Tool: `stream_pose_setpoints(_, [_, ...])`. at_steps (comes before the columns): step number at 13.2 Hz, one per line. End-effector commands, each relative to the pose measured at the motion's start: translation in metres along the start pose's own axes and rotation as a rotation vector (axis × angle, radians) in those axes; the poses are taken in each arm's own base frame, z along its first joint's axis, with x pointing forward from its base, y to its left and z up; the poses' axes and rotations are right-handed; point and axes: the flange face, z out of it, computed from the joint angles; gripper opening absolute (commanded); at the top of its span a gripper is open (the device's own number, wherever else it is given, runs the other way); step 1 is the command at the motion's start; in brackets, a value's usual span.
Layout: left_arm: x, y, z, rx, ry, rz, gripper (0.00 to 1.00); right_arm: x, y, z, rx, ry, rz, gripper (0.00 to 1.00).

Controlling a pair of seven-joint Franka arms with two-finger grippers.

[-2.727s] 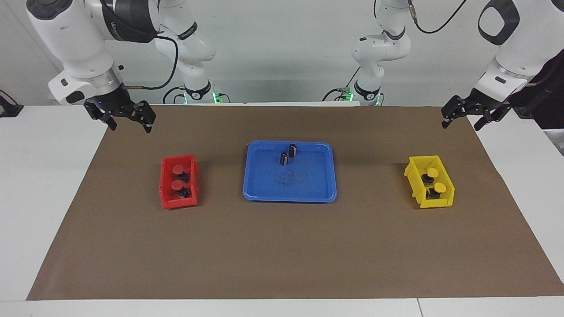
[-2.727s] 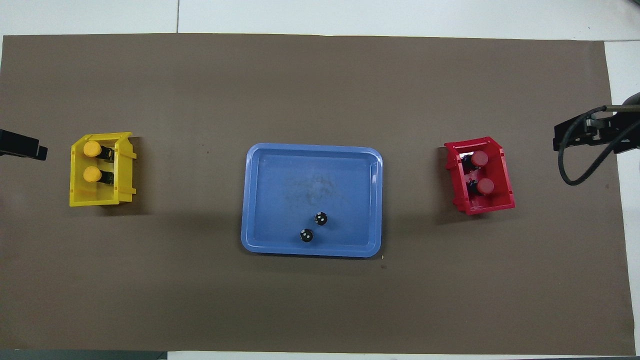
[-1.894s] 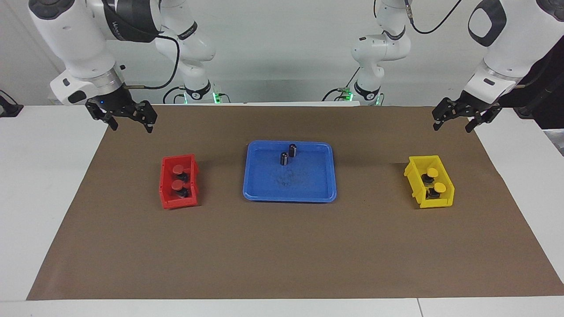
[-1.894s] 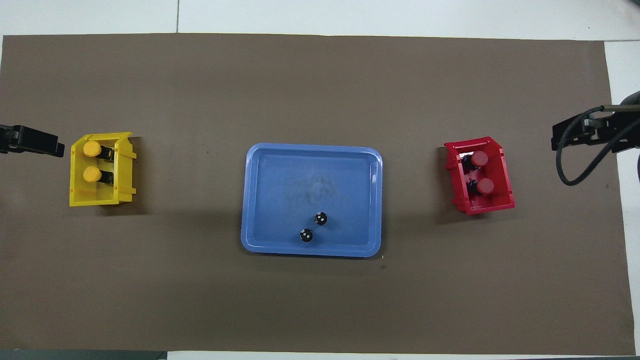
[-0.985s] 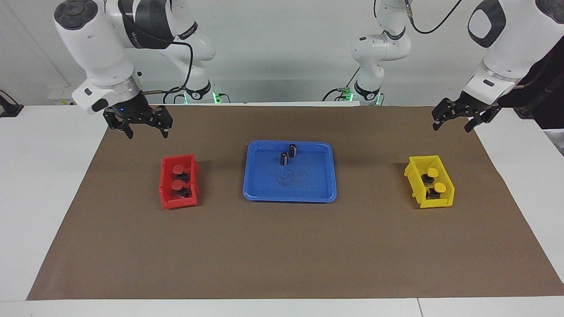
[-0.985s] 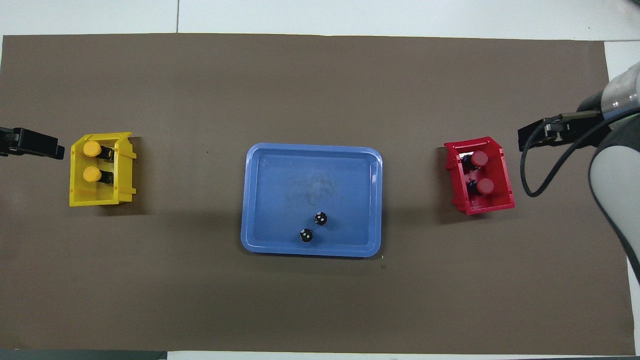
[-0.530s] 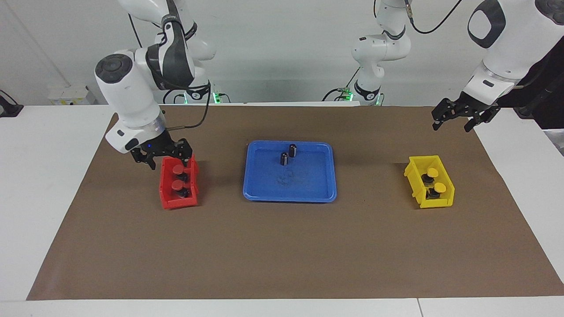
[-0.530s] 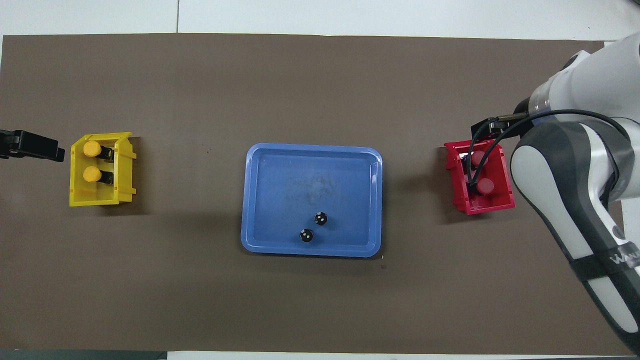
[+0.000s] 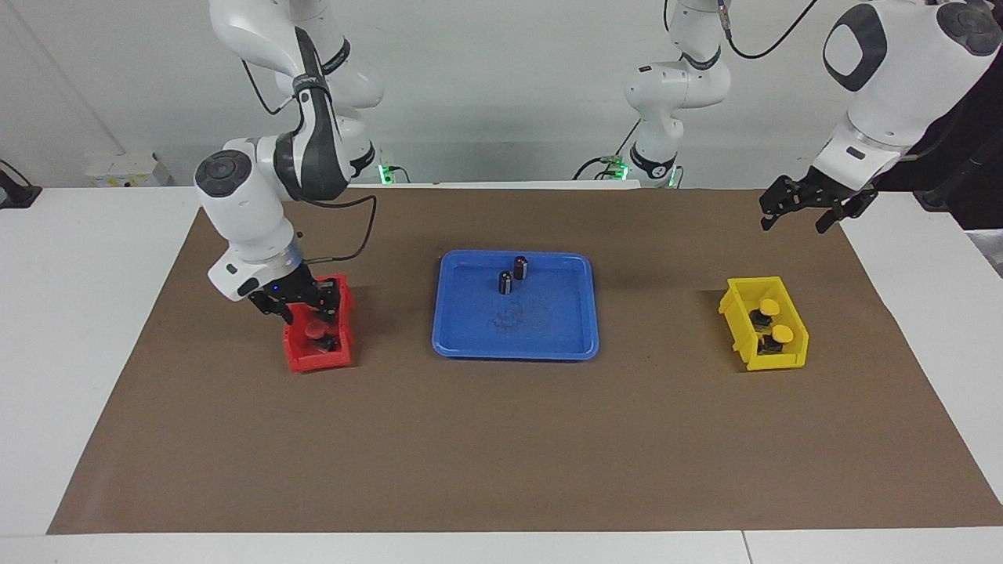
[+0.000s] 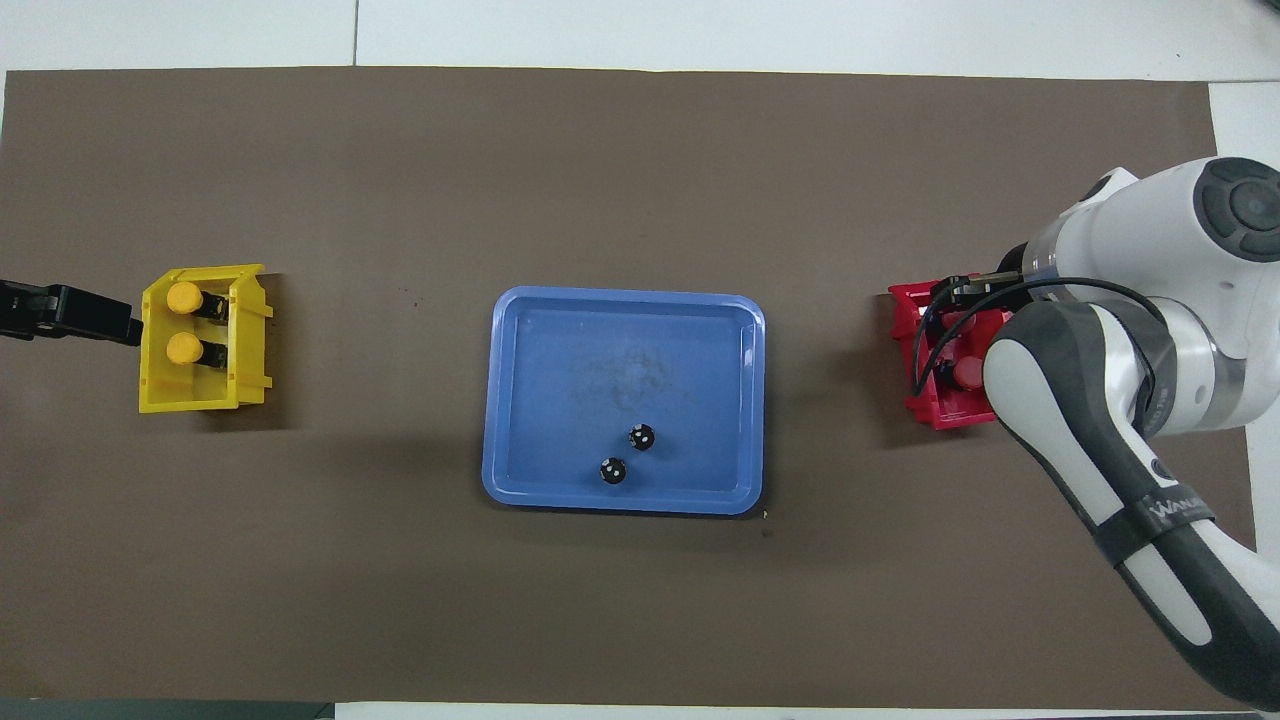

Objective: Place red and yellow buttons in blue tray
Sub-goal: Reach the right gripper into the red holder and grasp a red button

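Clock directions are read on the overhead view, with the blue tray at the dial's centre on the brown paper sheet that covers the surface. The tray holds only two small dark cylinders, which stand upright and close together in its 6 o'clock part, the edge nearer to the robots. At 3 o'clock, well apart from the tray, sits the red bin. The right tool is lowered into it with its fingers apart, over the spot of the red button farther from the robots. That button is partly hidden beneath the tool, and I cannot tell whether anything touches it. The other red button shows in the bin's 6 o'clock half, upright and free. The right arm's forearm covers much of the bin from above. At 9 o'clock, also well apart from the tray, sits the yellow bin. Both yellow buttons stand upright inside it, one at its 12 o'clock end and one nearer the middle, their black bodies beneath their caps. The left tool hangs in the air over the paper at the left arm's end of the surface, just at 9 o'clock of the yellow bin, fingers spread and empty.
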Motion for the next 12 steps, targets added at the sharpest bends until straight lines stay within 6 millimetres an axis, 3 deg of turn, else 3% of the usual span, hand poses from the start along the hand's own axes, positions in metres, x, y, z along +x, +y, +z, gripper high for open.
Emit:
stream_pose_setpoints(1, [-0.009, 0.002, 0.000, 0.015, 0.021, -0.009, 1.00, -0.003, 0.007, 0.011, 0.021, 0.009, 0.014, 0.72])
stream_pose_setpoints(9, [-0.009, -0.002, 0.001, 0.015, 0.023, -0.015, 1.00, -0.004, 0.009, 0.040, 0.030, 0.021, 0.019, 0.66])
stream_pose_setpoints(12, [-0.010, -0.002, 0.001, 0.015, 0.018, -0.017, 1.00, -0.005, 0.010, 0.041, 0.030, 0.018, 0.007, 0.60])
